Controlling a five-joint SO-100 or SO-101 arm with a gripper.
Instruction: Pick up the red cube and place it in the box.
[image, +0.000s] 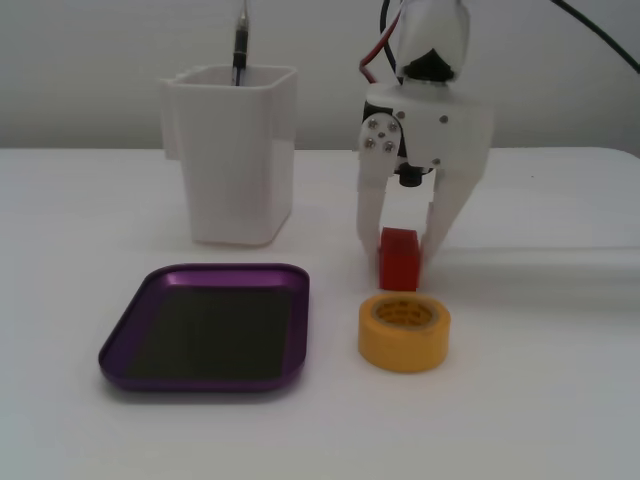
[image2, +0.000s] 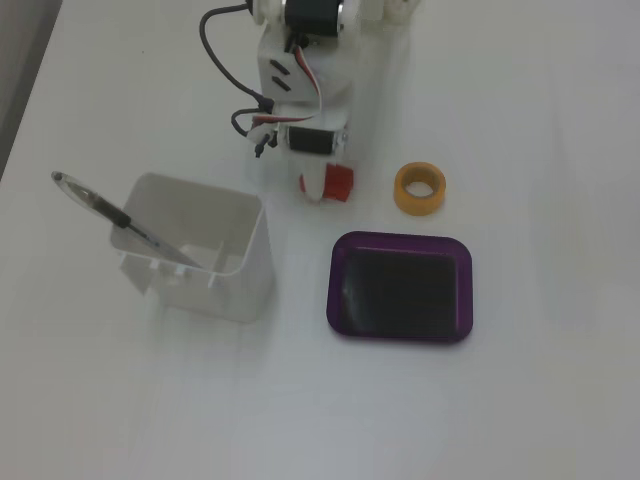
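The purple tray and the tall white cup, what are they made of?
The purple tray looks like metal: its rim is shiny and glints, and its flat bottom is dark. The tall white cup looks like plastic: smooth, a bit see-through at its thin walls. I can't be sure of either from looks alone.

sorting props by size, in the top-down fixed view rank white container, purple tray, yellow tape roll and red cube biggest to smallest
1. white container and purple tray: look alike, unranked
2. yellow tape roll
3. red cube, partly hidden by the gripper

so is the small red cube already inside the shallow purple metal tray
No, the small red cube sits on the white table between the gripper fingers, outside the shallow purple metal tray, whose dark bottom is bare.
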